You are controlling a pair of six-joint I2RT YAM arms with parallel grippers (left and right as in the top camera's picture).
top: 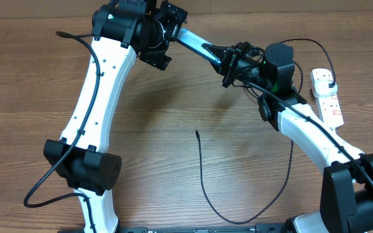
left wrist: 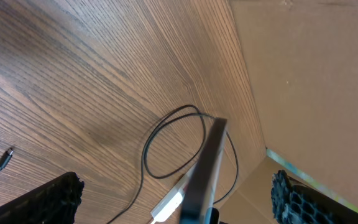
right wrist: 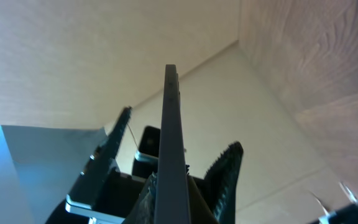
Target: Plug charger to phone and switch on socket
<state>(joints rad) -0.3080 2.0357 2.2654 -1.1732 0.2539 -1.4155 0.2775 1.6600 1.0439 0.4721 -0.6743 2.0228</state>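
My right gripper (top: 229,63) (right wrist: 191,180) is shut on the phone (top: 196,44), a light-blue slab held in the air near the table's back edge and seen edge-on in the right wrist view (right wrist: 171,124). My left gripper (top: 166,33) (left wrist: 176,180) is open, its fingers wide on either side of the phone's far end (left wrist: 207,162) without touching it. The charger is a thin black cable with its tip (top: 197,133) (left wrist: 8,155) loose on the table. It loops along the front edge and back right. The white socket (top: 327,97) lies at the far right with a black plug (top: 329,80) in it.
A cardboard wall (left wrist: 309,74) stands along the table's back edge. The socket's end (left wrist: 169,205) and a loop of black cable (left wrist: 173,143) show below the phone in the left wrist view. Both arms cross the back half of the wooden table (top: 173,103).
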